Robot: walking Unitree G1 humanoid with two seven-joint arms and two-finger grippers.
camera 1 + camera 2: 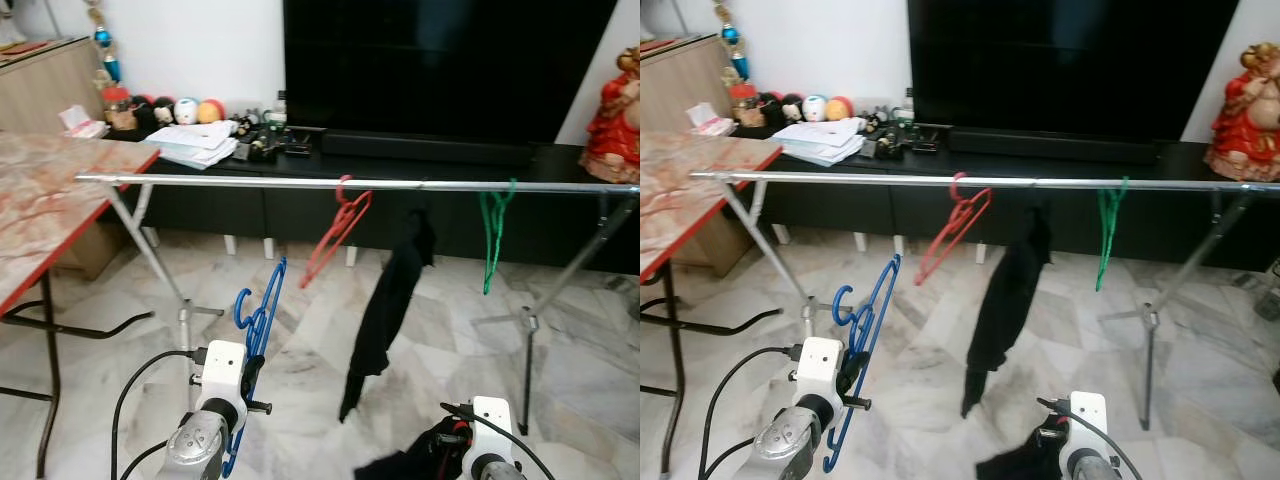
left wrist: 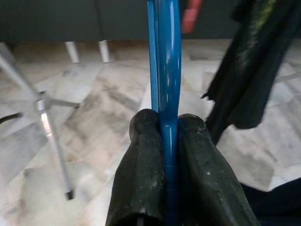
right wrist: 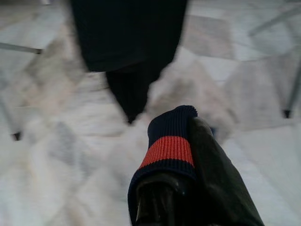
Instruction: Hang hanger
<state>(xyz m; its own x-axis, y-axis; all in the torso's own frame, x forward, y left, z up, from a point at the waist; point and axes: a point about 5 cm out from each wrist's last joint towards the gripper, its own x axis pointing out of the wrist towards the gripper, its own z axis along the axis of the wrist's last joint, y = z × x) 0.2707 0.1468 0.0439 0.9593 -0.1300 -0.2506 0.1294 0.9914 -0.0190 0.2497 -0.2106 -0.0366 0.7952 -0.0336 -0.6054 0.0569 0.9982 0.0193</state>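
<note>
A blue plastic hanger (image 1: 262, 308) stands tilted in front of me, hook up, below the silver rail (image 1: 250, 180) of a drying rack. My left gripper (image 2: 168, 121) is shut on the hanger's lower part, its black fingers (image 2: 143, 165) pressed to either side of the blue bar (image 2: 164, 56). On the rail hang a red hanger (image 1: 335, 232), a black garment (image 1: 388, 300) and a green hanger (image 1: 493, 235). My right gripper (image 3: 186, 134) is low at the right, shut on a dark garment with a navy and red cuff (image 3: 169, 147).
A table with a marbled top and red edge (image 1: 40, 205) stands at the left. The rack's slanted legs (image 1: 150, 255) reach the marble floor on both sides. Behind the rail are a black TV cabinet (image 1: 450, 150) with clutter and a red statue (image 1: 612, 105).
</note>
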